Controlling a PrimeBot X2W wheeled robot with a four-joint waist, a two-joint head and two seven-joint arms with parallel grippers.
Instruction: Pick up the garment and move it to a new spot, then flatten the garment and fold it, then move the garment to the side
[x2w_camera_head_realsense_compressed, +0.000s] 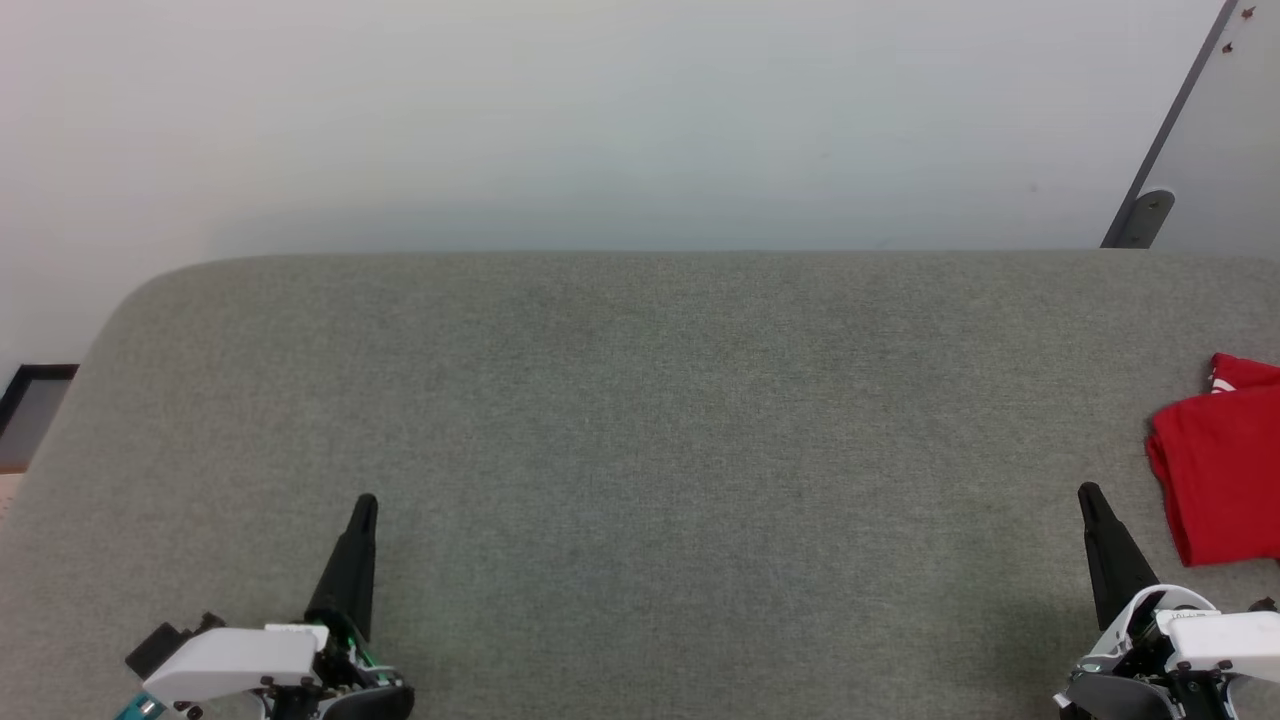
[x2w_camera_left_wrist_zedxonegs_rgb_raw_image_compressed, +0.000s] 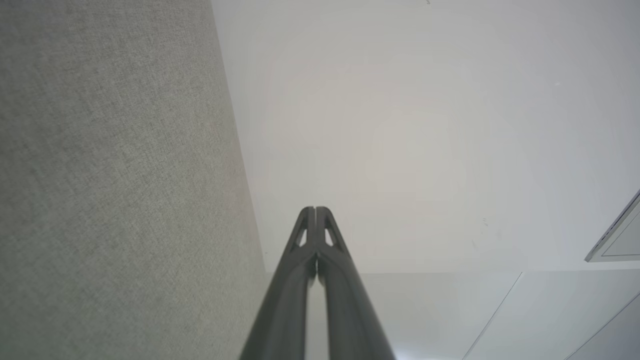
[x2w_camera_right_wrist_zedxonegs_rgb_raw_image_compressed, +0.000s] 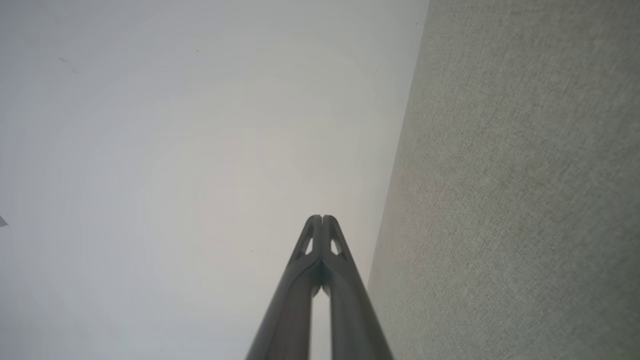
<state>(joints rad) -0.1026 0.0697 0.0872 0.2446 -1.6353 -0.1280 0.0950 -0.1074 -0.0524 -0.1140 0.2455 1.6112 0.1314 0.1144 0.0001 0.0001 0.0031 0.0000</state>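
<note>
The garment (x2w_camera_head_realsense_compressed: 1222, 478) lies as a folded red bundle on the grey fabric table (x2w_camera_head_realsense_compressed: 640, 420) at the far right, cut off by the head view's edge. My right gripper (x2w_camera_head_realsense_compressed: 1088, 492) stands just left of it, apart from it, fingers pressed together and empty. Far to the left, near the front edge, my left gripper (x2w_camera_head_realsense_compressed: 365, 502) is also shut with nothing in it. In the left wrist view the left gripper (x2w_camera_left_wrist_zedxonegs_rgb_raw_image_compressed: 315, 209) shows its tips touching. In the right wrist view the right gripper (x2w_camera_right_wrist_zedxonegs_rgb_raw_image_compressed: 322, 218) looks the same. The garment's sleeves and lettering are hidden.
A small sliver of red cloth with a white line (x2w_camera_head_realsense_compressed: 1238, 372) pokes out behind the bundle. Beyond the table's far edge is a pale wall (x2w_camera_head_realsense_compressed: 600, 120), with a grey slanted post (x2w_camera_head_realsense_compressed: 1150, 200) at the back right. A dark frame (x2w_camera_head_realsense_compressed: 30, 405) sits off the table's left side.
</note>
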